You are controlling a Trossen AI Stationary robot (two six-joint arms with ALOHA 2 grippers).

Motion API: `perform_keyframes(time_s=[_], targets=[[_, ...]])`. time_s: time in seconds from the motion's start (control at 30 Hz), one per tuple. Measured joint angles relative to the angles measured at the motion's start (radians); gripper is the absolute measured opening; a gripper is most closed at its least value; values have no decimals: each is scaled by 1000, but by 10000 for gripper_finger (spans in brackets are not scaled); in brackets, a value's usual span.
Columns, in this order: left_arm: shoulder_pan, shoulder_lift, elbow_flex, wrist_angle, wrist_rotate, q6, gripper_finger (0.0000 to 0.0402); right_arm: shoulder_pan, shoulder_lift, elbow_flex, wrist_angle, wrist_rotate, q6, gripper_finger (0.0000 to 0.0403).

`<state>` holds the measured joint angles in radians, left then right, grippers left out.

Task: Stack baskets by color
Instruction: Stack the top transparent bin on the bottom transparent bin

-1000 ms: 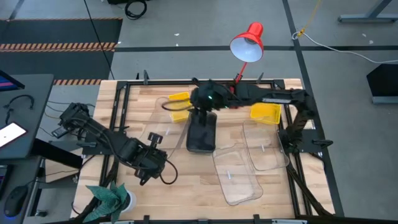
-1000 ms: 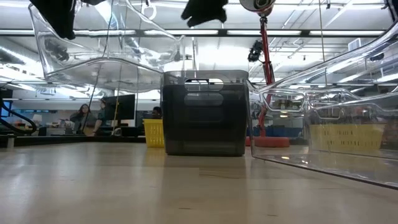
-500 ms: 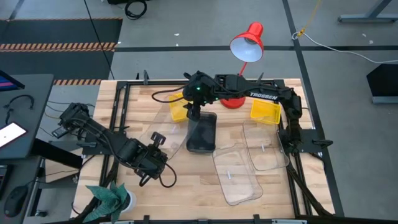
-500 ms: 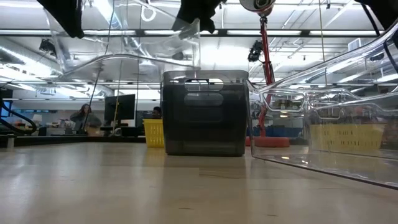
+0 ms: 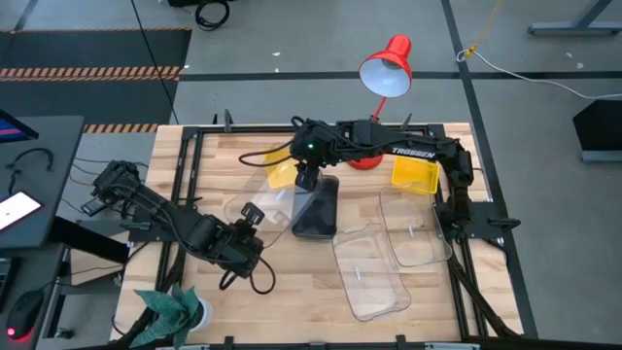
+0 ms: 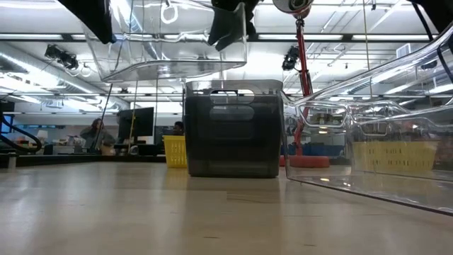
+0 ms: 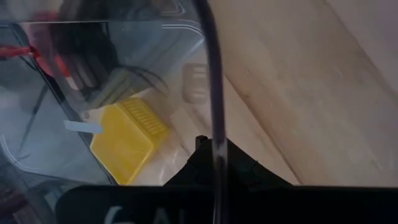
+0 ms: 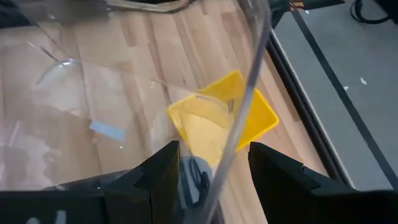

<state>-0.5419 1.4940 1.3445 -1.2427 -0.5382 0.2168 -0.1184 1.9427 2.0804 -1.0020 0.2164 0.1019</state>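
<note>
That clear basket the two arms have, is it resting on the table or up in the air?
Up in the air. In the low view the clear basket hangs above the tabletop, higher than the dark-grey basket, its rim pinched in the left gripper.

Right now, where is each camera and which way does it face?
High: overhead, facing down on table, both arms.
Low: table height, facing across at grey basket; grippers overhead.
Left wrist: on left arm, past left gripper shut on clear basket.
Right wrist: on right arm; right gripper open astride its wall.
Both wrists share yellow basket.
</note>
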Motion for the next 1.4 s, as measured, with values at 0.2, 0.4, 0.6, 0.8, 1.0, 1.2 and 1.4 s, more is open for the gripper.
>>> perform_keyframes(time_s=[0.2, 0.4, 0.6, 0.8, 1.0, 1.2, 1.4], targets=[[7, 0, 0, 15, 9, 13, 7, 7, 0, 0, 0, 2, 12, 172], [7, 0, 0, 34, 10, 28, 7, 7, 0, -1, -1, 4, 34, 108], [13, 12, 0, 66, 11, 29, 10, 6, 0, -1, 0, 18, 39, 51], [33, 12, 0, 141, 33, 59, 34, 5, 1, -1, 3, 2, 40, 15], [70, 12, 0, 175, 61, 51, 42, 13, 2, -1, -11, -4, 10, 15], [75, 12, 0, 211, 58, 65, 89, 13, 2, -1, -46, -13, -13, 15], [73, 11, 0, 240, 43, 48, 170, 7, 2, -1, -50, -41, -31, 15]])
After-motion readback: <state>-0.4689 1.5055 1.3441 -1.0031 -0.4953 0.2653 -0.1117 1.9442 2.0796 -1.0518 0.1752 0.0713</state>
